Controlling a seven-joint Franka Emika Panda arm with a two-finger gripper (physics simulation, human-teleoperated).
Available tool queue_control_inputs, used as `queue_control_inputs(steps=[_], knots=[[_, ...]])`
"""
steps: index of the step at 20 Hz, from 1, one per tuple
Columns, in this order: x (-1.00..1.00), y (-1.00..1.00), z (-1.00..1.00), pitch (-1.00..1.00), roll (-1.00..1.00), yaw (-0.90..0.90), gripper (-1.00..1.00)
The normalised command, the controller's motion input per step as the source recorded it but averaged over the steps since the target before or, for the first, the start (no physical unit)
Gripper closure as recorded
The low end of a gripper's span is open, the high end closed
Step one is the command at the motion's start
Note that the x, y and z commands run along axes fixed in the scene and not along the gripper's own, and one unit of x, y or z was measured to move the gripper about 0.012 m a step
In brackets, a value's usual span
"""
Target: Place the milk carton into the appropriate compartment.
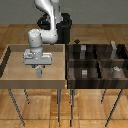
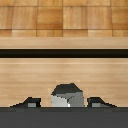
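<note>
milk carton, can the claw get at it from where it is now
Probably yes: the claw hangs over the light tray, and the wrist view shows the carton right between its fingers, nothing in the way. Whether it already grips is unclear.

The arm (image 1: 46, 20) is all glossy white rounded segments with grey joints on a black base (image 1: 64, 29), ending in a pale grey boxy end effector (image 1: 38, 70) with dark fingers.

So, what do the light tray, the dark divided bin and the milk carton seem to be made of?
Light tray: pale wood, matte, faint grain lines in the wrist view. Dark divided bin: dark wood, streaked brown, matte. Milk carton: grey-white, flat-shaded, possibly cardboard; too coarse to tell.
</note>
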Motion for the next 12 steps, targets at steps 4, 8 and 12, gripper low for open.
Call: queue_control_inputs(steps=[4, 8, 12], knots=[[0.0, 0.0, 0.0, 0.0, 0.0, 0.0, 1.0], [0.0, 0.0, 0.5, 0.0, 0.0, 0.0, 1.0], [0.0, 0.0, 1.0, 0.0, 0.0, 0.0, 1.0]])
